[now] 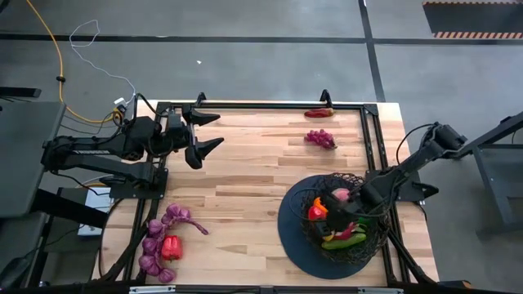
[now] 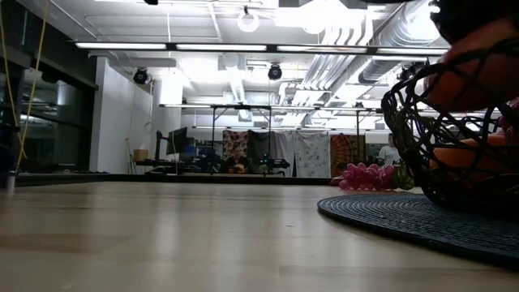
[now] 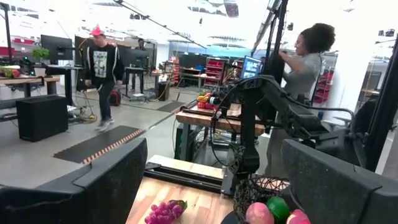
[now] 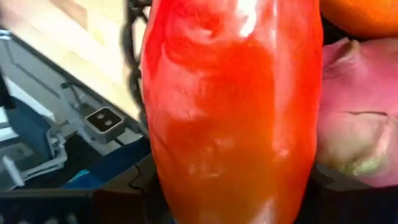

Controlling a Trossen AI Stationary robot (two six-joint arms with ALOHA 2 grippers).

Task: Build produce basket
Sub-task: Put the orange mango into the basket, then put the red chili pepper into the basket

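The basket (image 1: pixel 369 245), black wire mesh on a dark round disc (image 1: pixel 294 237), stands at the table's near right. It holds an orange, a green cucumber (image 1: pixel 343 242) and a pink dragon fruit (image 1: pixel 338 194). My right gripper (image 1: pixel 343 211) reaches into it from the right, shut on a red pepper (image 4: pixel 230 106). My left gripper (image 1: pixel 214 132) waits open above the far left of the table. Outside the basket lie a grape bunch (image 1: pixel 320 139), a thin red pepper (image 1: pixel 319 113), a string of purple onions (image 1: pixel 155 241) and another red pepper (image 1: pixel 171 247). My right gripper pinches the red pepper's two sides (image 4: pixel 161 186) between its two fingers (image 4: pixel 74 205), slanting down from the table's right side. The pepper points away along the fingers, inside the basket beside the dragon fruit (image 4: pixel 354 118). Whether it rests on the other produce, I cannot tell.
A black frame rail (image 1: pixel 261 104) runs round the table's far and side edges. Bare wood lies in the table's middle (image 1: pixel 245 188). Beyond the table, people stand among benches in the left wrist view (image 3: pixel 102 68).
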